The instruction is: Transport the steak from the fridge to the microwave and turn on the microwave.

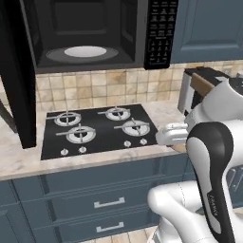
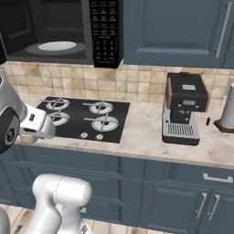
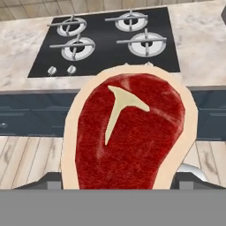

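One steak (image 3: 130, 132) takes up most of my hand view, red face toward the lens with its tan fat rim all round and a pale T-shaped streak near the top. It sits right at the claw (image 3: 123, 187), rising straight up from where the fingertips should stand, so close that it covers them. I cannot see the fingers themselves past the meat, so I cannot tell for certain how the claw stands, though the steak hangs there off any surface and appears pinched in it.

Beyond the steak, ahead of the claw, lies the black four-burner stovetop (image 3: 106, 42) set into the marbled worktop (image 3: 203, 48). Directly under the claw I see blue-grey drawer fronts (image 3: 26, 117) and wooden floor (image 3: 26, 159), so the meat is held out in front of the worktop edge, not over it.

From the left base view the arm's white wrist (image 1: 172, 134) reaches toward the stovetop's near right corner. Above and beyond the claw hangs the microwave (image 1: 88, 35), its door (image 1: 16, 76) swung open to the left, the white turntable plate (image 1: 85, 51) bare inside and the keypad (image 1: 160, 31) on its right side.

In the right base view a black coffee machine (image 2: 184, 109) stands on the worktop well off to the claw's right.
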Robot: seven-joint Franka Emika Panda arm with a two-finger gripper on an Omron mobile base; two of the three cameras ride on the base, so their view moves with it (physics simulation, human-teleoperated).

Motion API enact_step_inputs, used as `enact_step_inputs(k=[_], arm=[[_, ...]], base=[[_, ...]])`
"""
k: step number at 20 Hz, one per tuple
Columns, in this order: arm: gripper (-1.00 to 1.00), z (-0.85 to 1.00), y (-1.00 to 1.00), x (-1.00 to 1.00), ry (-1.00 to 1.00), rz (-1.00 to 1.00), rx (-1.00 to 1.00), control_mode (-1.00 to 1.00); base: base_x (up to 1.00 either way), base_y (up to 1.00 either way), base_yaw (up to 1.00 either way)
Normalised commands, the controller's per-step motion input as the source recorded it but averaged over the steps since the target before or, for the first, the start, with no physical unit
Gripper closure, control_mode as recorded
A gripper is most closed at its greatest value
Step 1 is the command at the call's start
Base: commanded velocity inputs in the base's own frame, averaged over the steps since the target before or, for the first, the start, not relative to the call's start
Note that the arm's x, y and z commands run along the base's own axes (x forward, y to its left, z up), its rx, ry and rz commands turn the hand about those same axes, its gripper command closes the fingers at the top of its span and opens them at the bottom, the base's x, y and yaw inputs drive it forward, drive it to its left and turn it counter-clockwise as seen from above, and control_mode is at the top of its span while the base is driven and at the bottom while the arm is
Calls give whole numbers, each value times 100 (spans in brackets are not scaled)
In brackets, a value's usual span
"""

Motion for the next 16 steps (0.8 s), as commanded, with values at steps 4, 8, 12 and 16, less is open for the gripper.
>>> enact_step_inputs(k=[4,8,12,16], arm=[[100,0,0,0,0,0,0,100],[100,0,0,0,0,0,0,100],[100,0,0,0,0,0,0,100],[100,0,0,0,0,0,0,100]], base=[[27,52,-1],[24,48,0],[35,36,3],[38,33,4]])
